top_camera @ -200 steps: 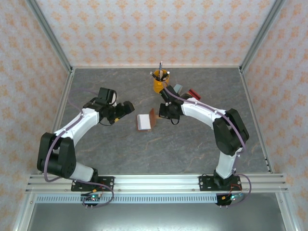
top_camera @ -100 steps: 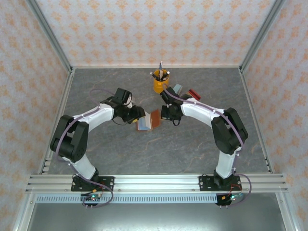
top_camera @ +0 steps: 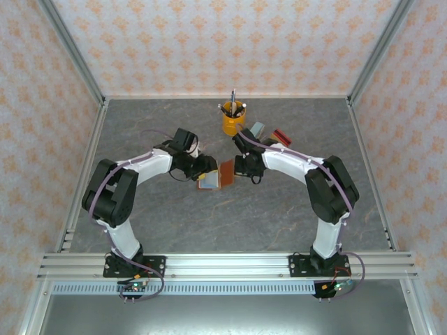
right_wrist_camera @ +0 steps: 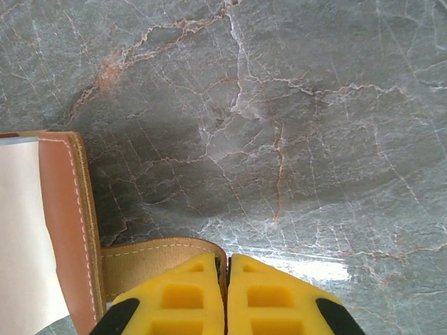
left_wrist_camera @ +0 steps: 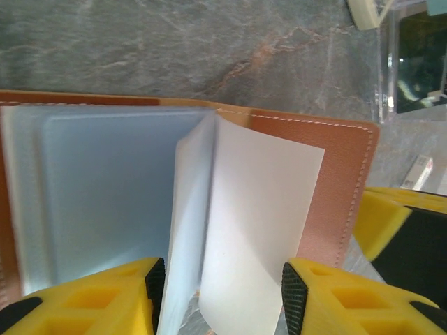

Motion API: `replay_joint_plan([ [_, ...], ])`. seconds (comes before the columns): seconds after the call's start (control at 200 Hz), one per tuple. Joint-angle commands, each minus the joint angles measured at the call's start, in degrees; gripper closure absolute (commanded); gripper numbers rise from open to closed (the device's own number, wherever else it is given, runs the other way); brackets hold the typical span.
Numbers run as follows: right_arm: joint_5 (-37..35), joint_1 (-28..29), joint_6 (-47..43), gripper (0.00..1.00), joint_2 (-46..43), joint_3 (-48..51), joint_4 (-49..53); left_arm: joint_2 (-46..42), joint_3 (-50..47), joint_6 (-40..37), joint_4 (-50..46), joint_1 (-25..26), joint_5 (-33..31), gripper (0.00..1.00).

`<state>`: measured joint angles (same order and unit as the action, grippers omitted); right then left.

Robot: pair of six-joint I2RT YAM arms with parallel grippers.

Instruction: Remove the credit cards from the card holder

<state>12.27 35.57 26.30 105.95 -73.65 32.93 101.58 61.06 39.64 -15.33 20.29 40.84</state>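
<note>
Now the card holder (top_camera: 225, 172) stands open mid-worktop (top_camera: 279, 216). The right pincer (right_wrist_camera: 227, 293) is clamped on its tab. The left pincer (left_wrist_camera: 222, 293) straddles the inner leaves, perhaps gripping, I cannot tell. Next: fish out the cards.

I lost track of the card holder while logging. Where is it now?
Top view: the card holder is open mid-table between the left tool and right tool, on the near side of the yellow cup.

The grey marbled table (top_camera: 279, 216) bears an orange pen cup (top_camera: 233, 120), a pale blue block (top_camera: 258, 129) and a red item (top_camera: 281, 135).
</note>
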Motion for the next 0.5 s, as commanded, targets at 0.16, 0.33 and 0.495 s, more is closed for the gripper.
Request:
replay_joint_plan([
  [0.16,1.7,-0.2,0.8,0.93,2.2,1.0,-1.5,0.9,1.2,3.6,10.4,2.7,5.9,0.47],
  [0.33,2.6,-0.5,1.8,0.93,2.9,1.3,-2.3,3.1,2.1,5.0,12.4,4.3,5.4,0.47],
  [0.495,3.6,-1.5,3.0,0.92,2.1,2.5,-3.7,5.6,2.5,5.3,12.2,4.6,3.3,0.50],
])
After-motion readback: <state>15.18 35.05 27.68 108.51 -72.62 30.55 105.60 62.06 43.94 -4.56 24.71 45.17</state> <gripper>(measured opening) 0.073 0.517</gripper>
